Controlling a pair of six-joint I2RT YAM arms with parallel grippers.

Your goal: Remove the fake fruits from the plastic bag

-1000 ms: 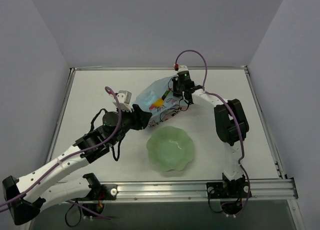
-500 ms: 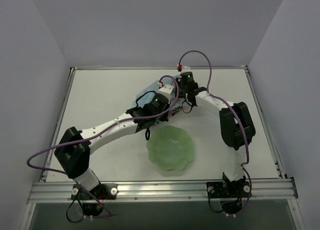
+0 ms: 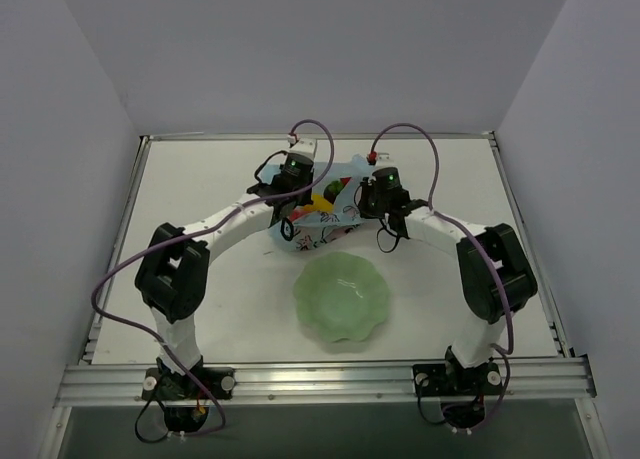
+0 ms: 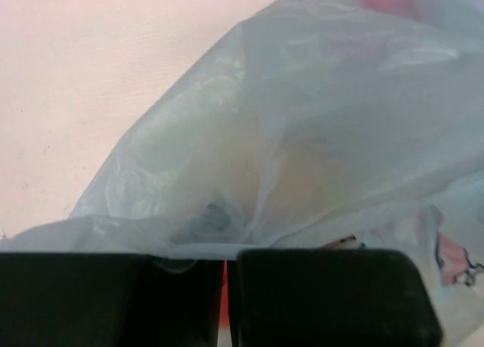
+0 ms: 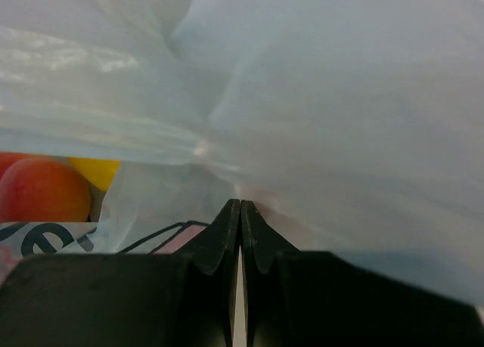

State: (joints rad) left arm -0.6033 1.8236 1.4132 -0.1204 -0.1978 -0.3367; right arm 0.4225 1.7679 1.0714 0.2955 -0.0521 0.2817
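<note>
Pinching thin film is the risky bit: the left gripper (image 4: 225,260) and right gripper (image 5: 240,211) are both clamped shut on the bag (image 3: 320,219), which is held between them. If it's yanked, the plastic could be torn, and the fruits (image 3: 325,192) inside could be spilled.

Overhead overview; two wrist close-ups on plastic bag (image 4: 340,113)

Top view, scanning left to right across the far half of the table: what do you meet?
left tool → bag → right tool. The bowl is in the near half, so it is left out.
</note>
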